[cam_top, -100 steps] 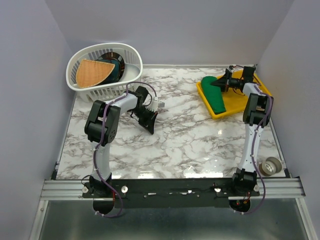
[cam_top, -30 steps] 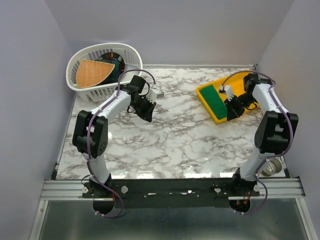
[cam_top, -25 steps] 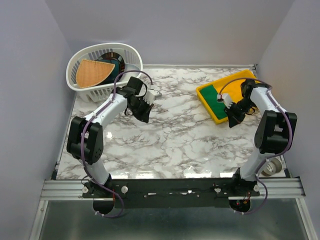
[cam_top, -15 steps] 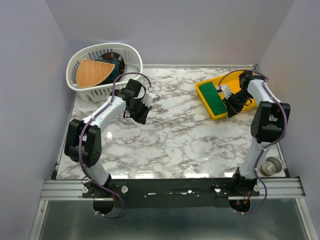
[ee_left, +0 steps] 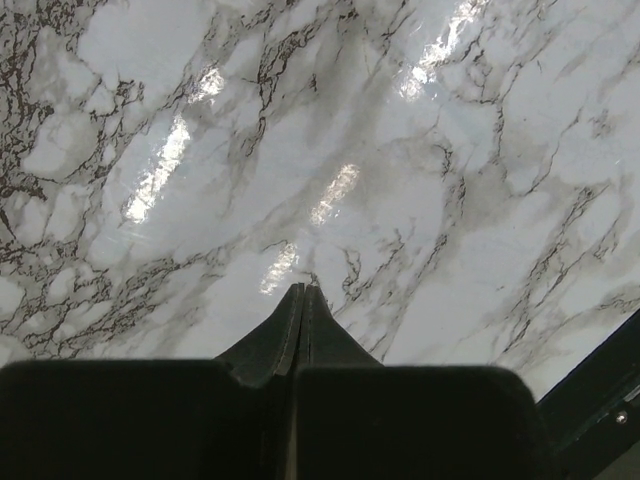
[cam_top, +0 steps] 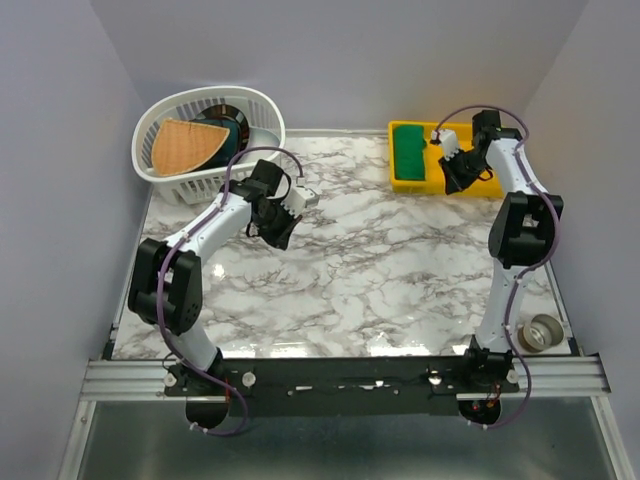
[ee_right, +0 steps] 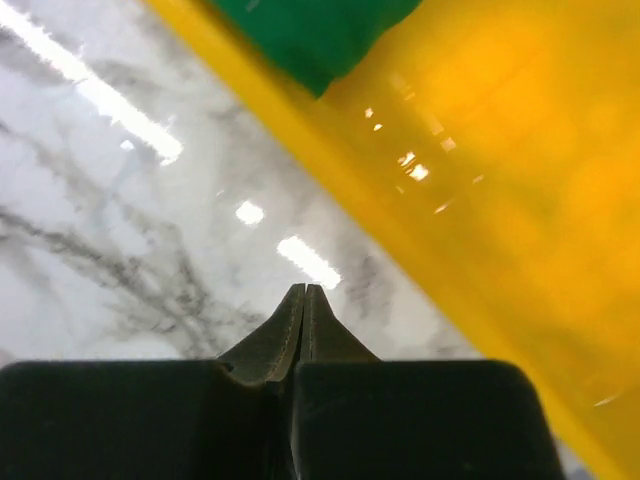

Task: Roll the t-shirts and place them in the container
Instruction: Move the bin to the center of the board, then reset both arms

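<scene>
L tool point(ee_left: 303, 290) pressed together above counter point(ee_left: 350, 150), pinching nothing. R tool point(ee_right: 305, 290) same, just beside tray point(ee_right: 500, 200) w/ green t-shirt point(ee_right: 310, 35) ahead in it.

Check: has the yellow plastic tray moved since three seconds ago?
Yes. The yellow plastic tray, emerald-green t-shirt in it, has slid up to the marble table's far edge and turned square to it.

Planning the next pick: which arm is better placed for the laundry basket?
Probably left: the left gripper hangs shut near the basket; the right gripper is across the table beside the yellow tray.
</scene>
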`<state>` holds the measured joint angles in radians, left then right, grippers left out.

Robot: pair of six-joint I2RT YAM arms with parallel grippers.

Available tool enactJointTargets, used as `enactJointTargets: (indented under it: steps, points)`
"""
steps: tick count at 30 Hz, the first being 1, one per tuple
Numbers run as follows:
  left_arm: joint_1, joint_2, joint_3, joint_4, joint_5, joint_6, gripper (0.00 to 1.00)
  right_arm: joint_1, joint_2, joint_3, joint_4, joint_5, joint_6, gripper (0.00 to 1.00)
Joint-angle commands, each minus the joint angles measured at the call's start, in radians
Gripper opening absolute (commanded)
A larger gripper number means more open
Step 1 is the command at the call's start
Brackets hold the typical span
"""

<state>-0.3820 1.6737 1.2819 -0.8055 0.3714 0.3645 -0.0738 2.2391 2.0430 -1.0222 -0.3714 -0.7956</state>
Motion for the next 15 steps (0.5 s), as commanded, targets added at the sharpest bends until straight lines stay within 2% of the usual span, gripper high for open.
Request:
enactJointTargets:
  steps: [1, 2, 3, 4, 8, 15]
  points:
    - [-0.005, -0.054, -0.042, -0.014, -0.019, 0.025, 0.21, 0.0, -0.264, -0.298, -0.018, -0.11, 0.042, 0.43]
    - [-0.005, -0.063, -0.047, -0.014, -0.017, 0.021, 0.45, 0.0, -0.319, -0.344, 0.011, -0.136, 0.056, 0.64]
    - [-0.005, -0.068, -0.046, -0.012, -0.014, 0.019, 0.69, 0.0, -0.366, -0.386, 0.023, -0.18, 0.067, 1.0]
    - [-0.006, -0.068, -0.043, -0.011, -0.008, 0.014, 0.98, 0.002, -0.407, -0.427, 0.037, -0.198, 0.102, 1.0]
    - [-0.005, -0.071, -0.02, 0.011, -0.011, -0.001, 0.99, 0.015, -0.626, -0.598, 0.158, -0.199, 0.252, 1.0]
    - [-0.006, -0.089, -0.018, 0.098, -0.15, -0.053, 0.99, 0.103, -0.82, -0.766, 0.373, -0.014, 0.481, 1.0]
